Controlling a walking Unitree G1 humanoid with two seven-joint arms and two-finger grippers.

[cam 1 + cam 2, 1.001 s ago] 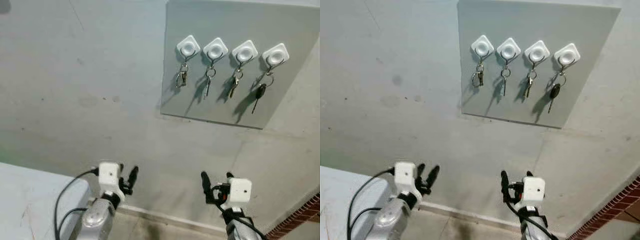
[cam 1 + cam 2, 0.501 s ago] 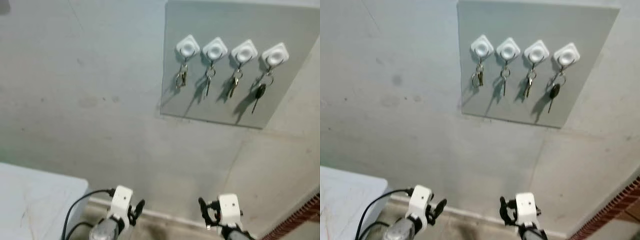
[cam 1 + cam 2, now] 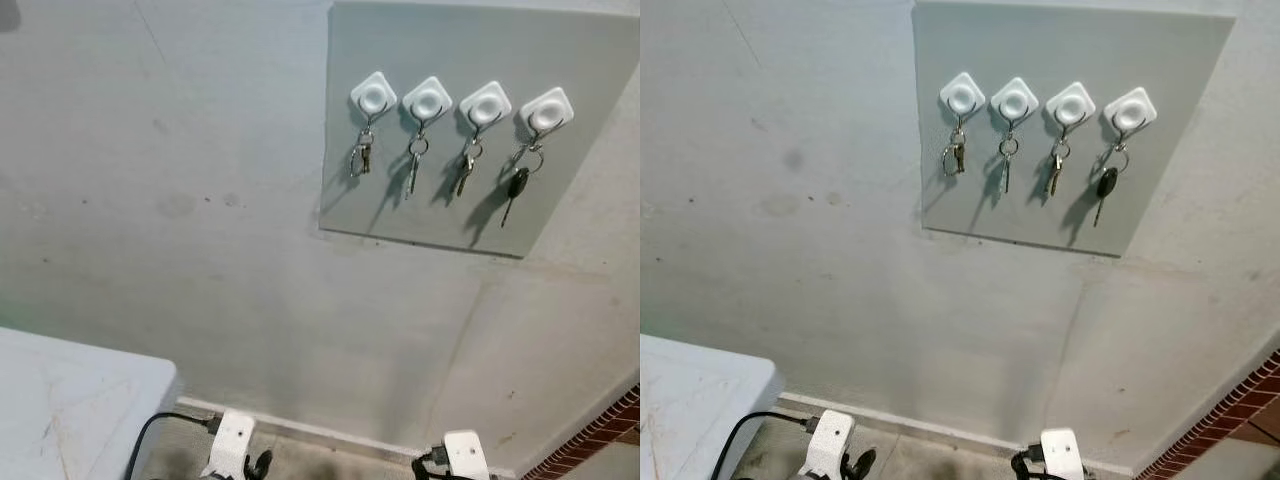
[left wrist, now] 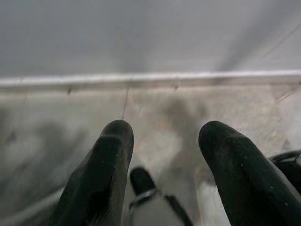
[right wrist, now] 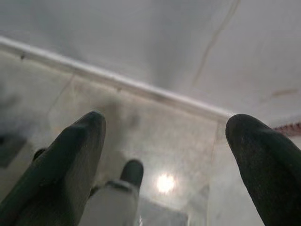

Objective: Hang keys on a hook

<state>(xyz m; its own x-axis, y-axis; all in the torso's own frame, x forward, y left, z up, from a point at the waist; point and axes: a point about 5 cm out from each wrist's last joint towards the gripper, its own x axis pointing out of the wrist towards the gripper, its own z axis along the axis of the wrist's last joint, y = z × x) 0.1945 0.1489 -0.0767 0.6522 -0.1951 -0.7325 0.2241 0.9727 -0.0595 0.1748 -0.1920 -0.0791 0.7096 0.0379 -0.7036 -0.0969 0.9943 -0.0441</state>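
A grey board (image 3: 440, 40) on the wall carries a row of white diamond-shaped hooks (image 3: 427, 101). From each hook hangs a key on a ring: a small bunch (image 3: 361, 158) at the left, two silver keys (image 3: 413, 172) in the middle, and a black-headed key (image 3: 517, 186) at the right. Both arms are low, far beneath the board, with their white wrist housings (image 3: 229, 452) at the picture's bottom edge. My left gripper (image 4: 165, 131) is open and holds nothing, pointing at the floor by the wall. My right gripper (image 5: 168, 122) is open too, fingers wide apart.
A pale table corner (image 3: 70, 400) juts in at the lower left. A light baseboard (image 3: 330, 435) runs along the foot of the wall. A strip of red brick (image 3: 600, 440) shows at the lower right. The wall left of the board is bare concrete.
Both arms have dropped from in front of the wall down to the bottom edge of the view. The keys hang as before.
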